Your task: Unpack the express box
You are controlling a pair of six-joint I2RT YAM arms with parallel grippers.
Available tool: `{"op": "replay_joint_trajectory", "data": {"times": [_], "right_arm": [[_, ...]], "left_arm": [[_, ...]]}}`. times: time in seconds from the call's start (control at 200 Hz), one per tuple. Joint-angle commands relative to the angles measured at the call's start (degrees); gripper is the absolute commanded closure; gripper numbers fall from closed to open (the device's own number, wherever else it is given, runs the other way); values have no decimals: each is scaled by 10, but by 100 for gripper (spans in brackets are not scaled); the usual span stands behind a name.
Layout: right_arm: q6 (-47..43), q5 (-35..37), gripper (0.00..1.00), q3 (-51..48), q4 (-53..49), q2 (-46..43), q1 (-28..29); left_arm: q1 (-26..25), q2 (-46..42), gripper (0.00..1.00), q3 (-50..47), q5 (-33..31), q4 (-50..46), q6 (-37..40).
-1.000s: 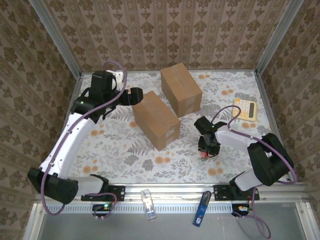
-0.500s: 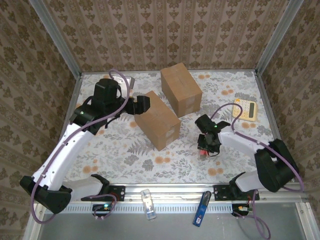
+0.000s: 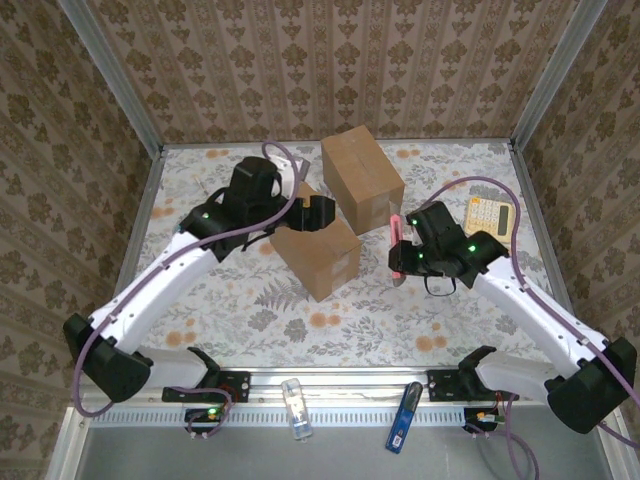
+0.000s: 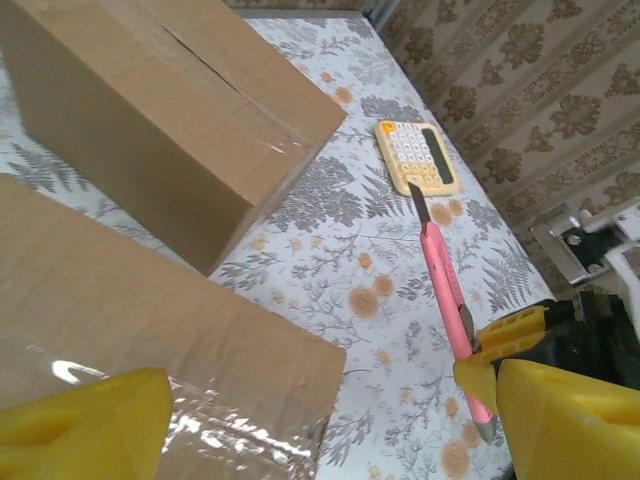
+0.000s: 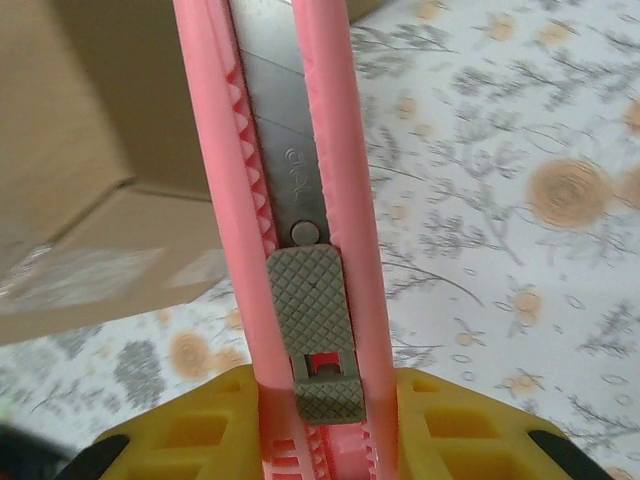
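So there are two cardboard boxes on the flowery worktop (image 3: pixel 250 300). The nearer box (image 3: pixel 320 250) sits about mid-worktop, with clear tape shining along its top seam. The far box (image 3: pixel 362 180) sits just behind it, turned at a different angle, and from above their corners look almost touching.

The left arm (image 3: pixel 170 270) is stretched across from the left, and the left jaws are moving over the back end of the nearer box, spread wide. In the left wrist view one yellow fingertip (image 4: pixel 80 425) is over the taped top and the other is off past the box's edge. Can't tell if anything's actually touching the cardboard.

The right arm (image 3: pixel 530 300) comes in from the other side. The right jaws are pinching a pink utility knife (image 3: pixel 396 238) by the handle end, and the blade tip pokes out the front. It's held up in the air just right of the nearer box.

A yellow calculator (image 3: pixel 491 217) lies off by the right edge.
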Motion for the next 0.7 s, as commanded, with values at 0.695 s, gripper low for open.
{"op": "replay_joint_trajectory", "data": {"times": [0.695], "right_arm": [[-31, -130, 71, 86, 108, 50, 57]], "left_arm": [[-50, 101, 29, 11, 61, 121, -68]]}}
